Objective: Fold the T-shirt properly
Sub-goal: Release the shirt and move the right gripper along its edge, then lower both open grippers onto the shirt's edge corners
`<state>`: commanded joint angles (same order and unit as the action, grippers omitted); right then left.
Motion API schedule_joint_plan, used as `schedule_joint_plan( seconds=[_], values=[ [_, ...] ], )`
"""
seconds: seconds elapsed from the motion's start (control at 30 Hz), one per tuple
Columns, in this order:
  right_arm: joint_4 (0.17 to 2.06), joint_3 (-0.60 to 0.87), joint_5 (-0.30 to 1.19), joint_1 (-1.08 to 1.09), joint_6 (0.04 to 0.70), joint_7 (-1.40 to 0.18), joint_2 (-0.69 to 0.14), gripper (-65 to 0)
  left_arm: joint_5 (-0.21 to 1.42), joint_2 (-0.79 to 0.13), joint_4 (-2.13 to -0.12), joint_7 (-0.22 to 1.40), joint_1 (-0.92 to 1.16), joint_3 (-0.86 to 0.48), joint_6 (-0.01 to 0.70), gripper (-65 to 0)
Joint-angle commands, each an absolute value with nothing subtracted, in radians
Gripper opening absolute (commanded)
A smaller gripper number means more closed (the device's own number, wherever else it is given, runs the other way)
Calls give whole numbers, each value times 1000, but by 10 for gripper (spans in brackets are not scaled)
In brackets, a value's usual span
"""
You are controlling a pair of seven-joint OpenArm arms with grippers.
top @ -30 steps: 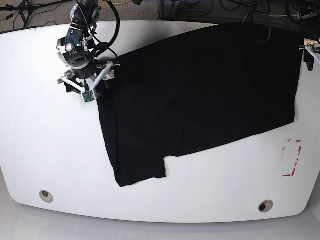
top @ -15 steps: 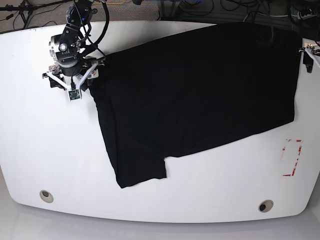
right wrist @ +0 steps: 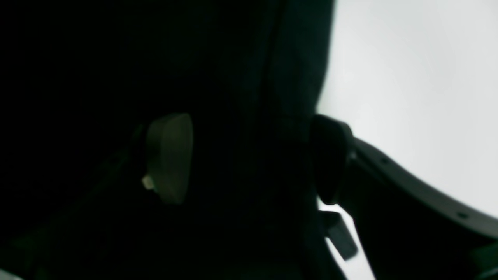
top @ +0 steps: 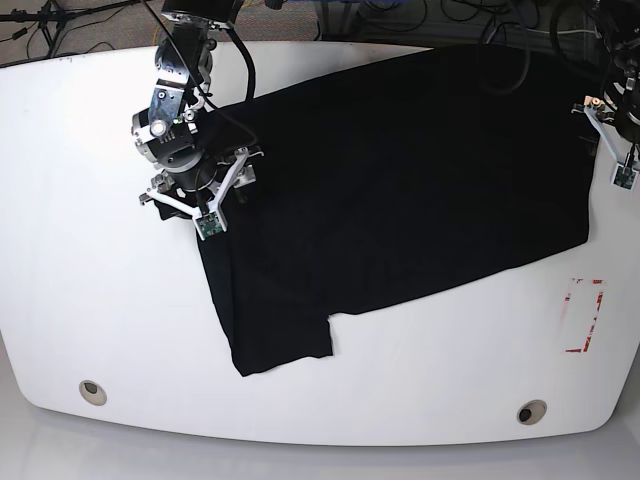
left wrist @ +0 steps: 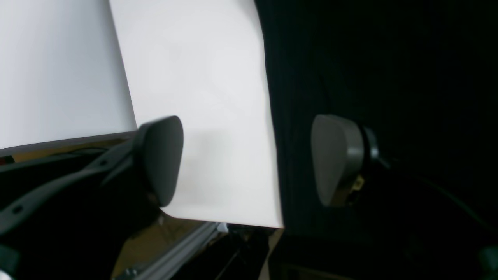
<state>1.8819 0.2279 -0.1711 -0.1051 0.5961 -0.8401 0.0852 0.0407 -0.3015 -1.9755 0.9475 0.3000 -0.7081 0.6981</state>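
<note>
Both sets of fingers are spread, each straddling an edge of the T-shirt on the surface, apparently preparing grips.

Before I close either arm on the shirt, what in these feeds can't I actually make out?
- Collar and its markings: the T-shirt reads as flat black in the base view.
- Right gripper: jaws open, straddling the shirt edge; cloth layers lost in darkness, right wrist view.
- Left gripper: open, straddling the shirt edge; height above cloth unclear, blurred.
- Shirt's far edge: runs off the table top in the base view.
</note>
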Motion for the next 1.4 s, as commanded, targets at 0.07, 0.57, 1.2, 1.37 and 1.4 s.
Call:
schedule_joint_plan(
  seconds=[0.07, 0.57, 1.2, 1.37, 1.4],
  values=[
    [1851, 228, -177, -90, 595, -802, 85, -205, 28, -300, -1975, 947, 286, -707, 698, -179],
    [1561, 266, -180, 102, 595, -680, -22, -205, 16, -298, -1975, 949, 259, -651, 698, -179],
    [1481, 263, -173, 114, 595, -622, -47, -205, 16, -275, -1974, 949, 259, -647, 698, -179],
    [1429, 265, -177, 119, 595, -601, -59, -205, 16, -263, -1960, 949, 259, -608, 698, -179],
    [1422, 266, -177, 125, 595, -601, -65, -205, 16, -263, -1956, 949, 259, -598, 698, -179]
  ],
)
